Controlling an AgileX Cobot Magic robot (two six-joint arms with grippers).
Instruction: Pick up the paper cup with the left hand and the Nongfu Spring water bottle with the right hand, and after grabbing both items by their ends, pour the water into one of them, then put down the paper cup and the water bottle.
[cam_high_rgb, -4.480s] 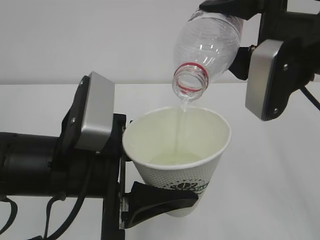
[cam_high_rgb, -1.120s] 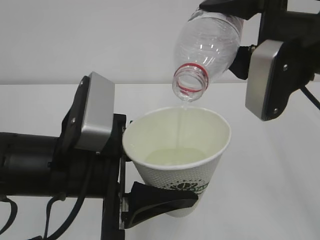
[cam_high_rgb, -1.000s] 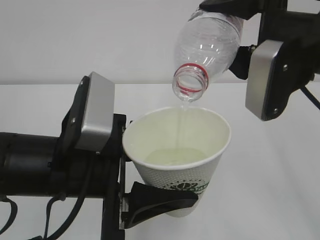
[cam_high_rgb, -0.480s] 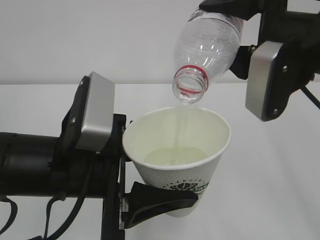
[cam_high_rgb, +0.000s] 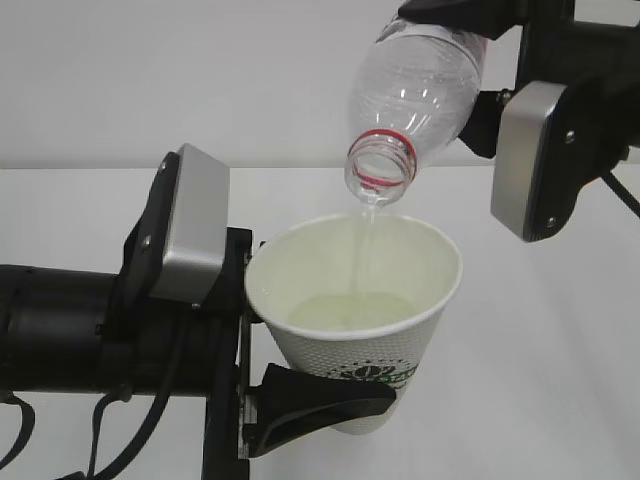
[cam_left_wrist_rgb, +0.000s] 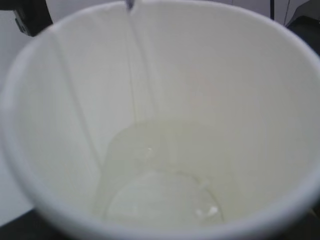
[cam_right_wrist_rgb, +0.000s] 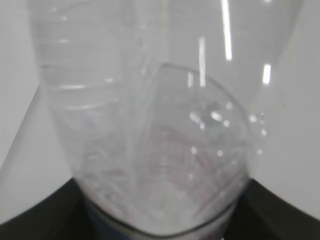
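nothing shifted; water bottle (cam_high_rgb: 415, 80) trickles water (cam_left_wrist_rgb: 160, 195) into paper cup (cam_high_rgb: 355, 330).

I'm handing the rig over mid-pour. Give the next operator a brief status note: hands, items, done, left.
Left hand: shut on the paper cup, held upright.
Right hand: shut on the water bottle, tilted mouth-down above the cup.
Done: both picked up; a thin stream of water falls into the cup, shallow pool at its bottom.
Left: end the pour, right the bottle, set both on the table.
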